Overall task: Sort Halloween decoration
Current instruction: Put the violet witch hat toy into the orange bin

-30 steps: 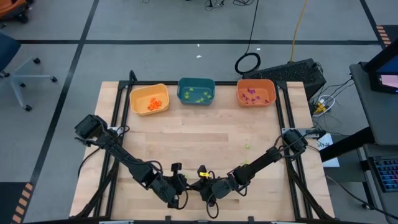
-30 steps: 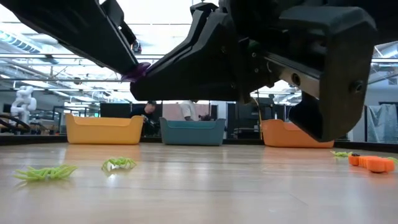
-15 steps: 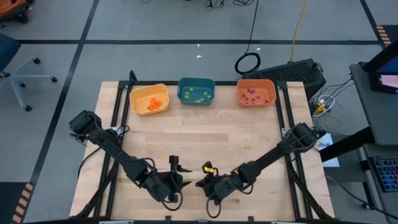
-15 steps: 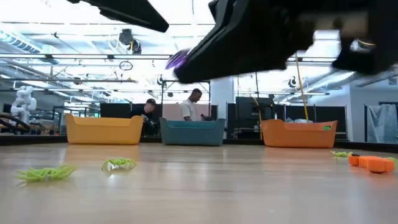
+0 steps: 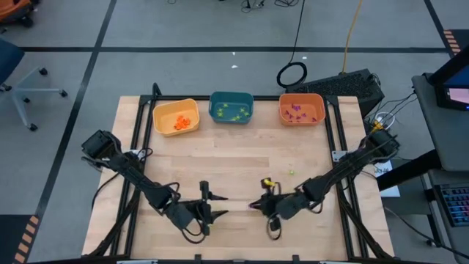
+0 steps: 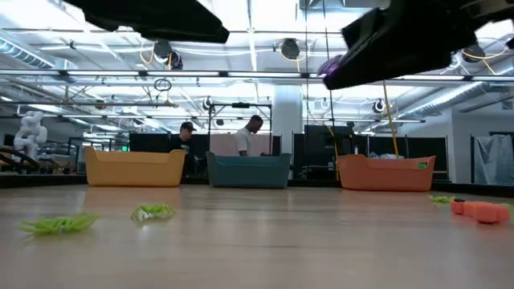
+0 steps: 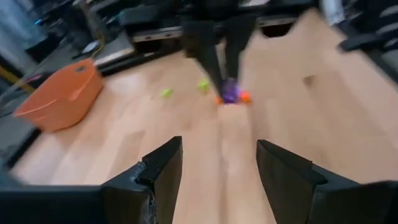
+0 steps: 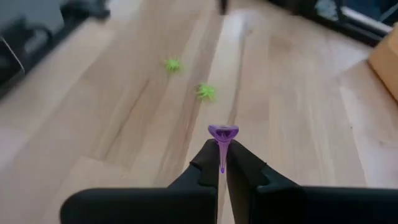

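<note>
three small plastic bins line the far edge of the wooden table (image 5: 234, 165): the yellow bin (image 5: 176, 117) holds orange trinkets (image 5: 182, 122), the teal bin (image 5: 231, 108) light-green trinkets (image 5: 233, 111), the orange bin (image 5: 302, 109) purple trinkets (image 5: 296, 112). the right gripper (image 8: 222, 163), above the near middle of the table, is clenched on a tiny purple trinket (image 8: 222, 134). the left gripper (image 7: 217, 165) beside it stands released and empty.
</note>
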{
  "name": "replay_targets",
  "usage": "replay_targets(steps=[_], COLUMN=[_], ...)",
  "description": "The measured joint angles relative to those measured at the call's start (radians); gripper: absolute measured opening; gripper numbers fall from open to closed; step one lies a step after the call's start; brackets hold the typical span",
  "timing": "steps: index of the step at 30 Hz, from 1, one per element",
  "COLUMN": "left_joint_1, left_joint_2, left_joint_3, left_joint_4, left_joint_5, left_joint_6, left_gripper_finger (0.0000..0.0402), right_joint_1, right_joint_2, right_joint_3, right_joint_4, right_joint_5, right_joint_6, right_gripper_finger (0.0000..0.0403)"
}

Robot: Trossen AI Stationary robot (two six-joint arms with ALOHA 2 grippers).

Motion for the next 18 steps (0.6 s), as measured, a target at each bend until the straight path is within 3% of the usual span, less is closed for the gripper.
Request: replay_targets(steps=[7,12,18], left_joint_1=[0.005,0.009,0.009], left_joint_2=[0.000,0.000,0.000], left_joint_3=[-0.169,-0.198,-0.198], left_joint_4=[0.354,0.406,0.418], left_joint_5=[0.040,0.040,0.042], left_joint_6=[0.063,0.074,0.082], left_gripper_finger=[0.0203,0.0203,0.0203], right_joint_1=[-0.002,-0.029,-0.075], right_joint_2=[-0.103,-0.107,-0.107], right_joint_3=[-0.227,-0.301,-0.309], right_joint_4=[0.447,0.736,0.843], right_joint_5=[0.056,0.055,0.055], right_joint_6=[0.007,-0.032,-0.042], right_gripper_finger=[0.0000,0.0000,0.0000])
